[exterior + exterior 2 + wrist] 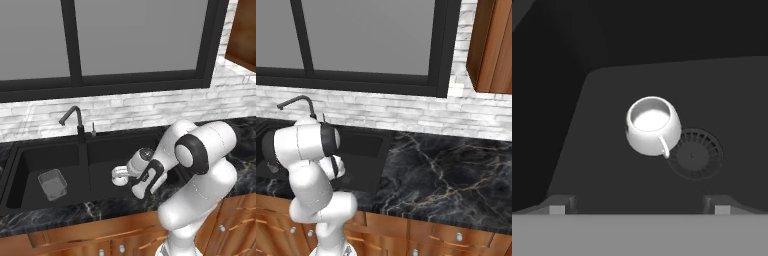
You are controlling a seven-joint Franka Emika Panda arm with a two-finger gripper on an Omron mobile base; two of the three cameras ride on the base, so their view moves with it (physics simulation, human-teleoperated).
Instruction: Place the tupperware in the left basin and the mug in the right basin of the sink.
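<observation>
The white mug (652,125) stands upright on the floor of the right basin (612,170), close beside the round drain (694,154), its handle turned toward the drain. My gripper (639,207) hangs open above it, with nothing between its fingers and clear space down to the mug. From the left base view the mug (119,175) sits in the right basin (107,150) just left of my gripper (136,191). The translucent grey tupperware (52,183) lies in the left basin (35,160) of the black sink (50,142), left of the divider.
A black gooseneck faucet (75,120) rises behind the divider. Dark marble counter (446,175) runs to the right of the sink. A brick wall and a window stand behind, and a wooden cabinet (491,45) hangs at the upper right.
</observation>
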